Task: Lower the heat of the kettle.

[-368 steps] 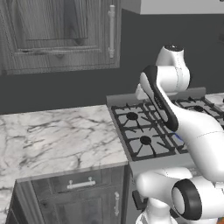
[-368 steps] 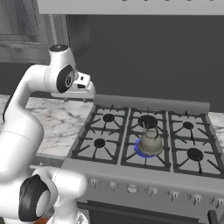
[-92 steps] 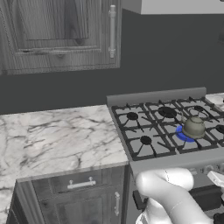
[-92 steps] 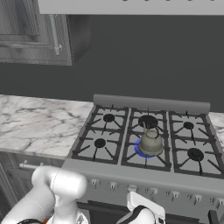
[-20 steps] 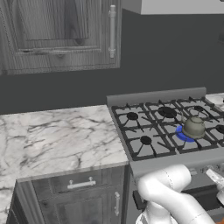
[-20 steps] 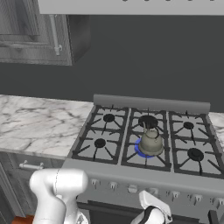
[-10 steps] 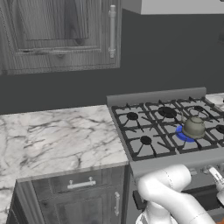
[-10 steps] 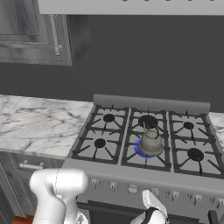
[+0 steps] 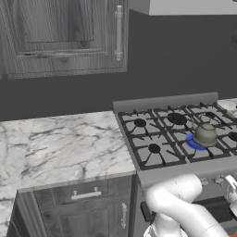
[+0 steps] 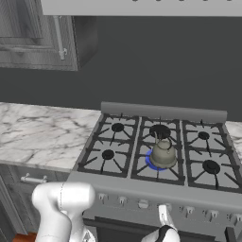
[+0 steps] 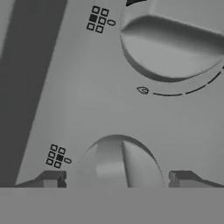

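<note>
In the left base view we see the kettle (image 9: pixel 205 134) sitting on a front burner of the stove (image 9: pixel 152 162), over a ring of blue flame (image 9: pixel 190 141), with the marble desk (image 9: pixel 55 148) stretching off to the left and a wooden cabinet (image 9: pixel 65 37) above it. The white arm (image 9: pixel 185 213) bends low in front of the stove's face. In the right base view the kettle (image 10: pixel 162 153) stands on the front middle burner, upright, the blue flame (image 10: pixel 150 163) showing at its base; below it runs the control panel (image 10: pixel 142 198) with its row of knobs, and the gripper (image 10: pixel 162 218) reaches up against that panel just under the kettle's burner. In the hand view the jaws stand apart, one dark fingertip (image 11: pixel 51 178) on each side of a round knob (image 11: pixel 118 162), close beside it but, as far as we can tell, not clamped on it. A second knob (image 11: pixel 175 41) sits further up the panel.
</note>
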Motion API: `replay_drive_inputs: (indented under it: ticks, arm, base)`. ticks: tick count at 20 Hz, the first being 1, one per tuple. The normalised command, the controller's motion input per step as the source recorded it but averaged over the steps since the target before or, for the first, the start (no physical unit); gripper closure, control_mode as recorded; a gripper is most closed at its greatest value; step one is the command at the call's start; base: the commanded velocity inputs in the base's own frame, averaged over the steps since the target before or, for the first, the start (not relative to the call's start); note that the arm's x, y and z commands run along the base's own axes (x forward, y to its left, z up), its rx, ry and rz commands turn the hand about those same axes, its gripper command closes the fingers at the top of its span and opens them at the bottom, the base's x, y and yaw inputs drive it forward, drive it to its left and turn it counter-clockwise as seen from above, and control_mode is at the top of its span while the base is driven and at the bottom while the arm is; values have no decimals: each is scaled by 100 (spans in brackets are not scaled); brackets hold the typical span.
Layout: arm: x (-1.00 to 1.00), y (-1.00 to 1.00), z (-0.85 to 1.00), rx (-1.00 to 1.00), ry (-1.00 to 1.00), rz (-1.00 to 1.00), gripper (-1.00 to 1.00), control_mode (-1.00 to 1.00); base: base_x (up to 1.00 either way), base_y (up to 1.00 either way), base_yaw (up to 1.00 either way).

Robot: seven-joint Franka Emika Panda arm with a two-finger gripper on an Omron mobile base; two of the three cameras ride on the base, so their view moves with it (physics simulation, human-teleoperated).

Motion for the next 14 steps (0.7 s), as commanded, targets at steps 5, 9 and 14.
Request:
replay_drive_inputs:
  ticks: [5, 9, 14]
  arm:
    - [-3, 0, 0, 30, 0, 0, 100, -100]
    - [0, 0, 0, 28, 0, -1, 100, -100]
    - [-1, 0, 0, 30, 0, -3, 100, -100]
  base:
    - [0, 0, 0]
    - [0, 0, 0]
    - [0, 0, 0]
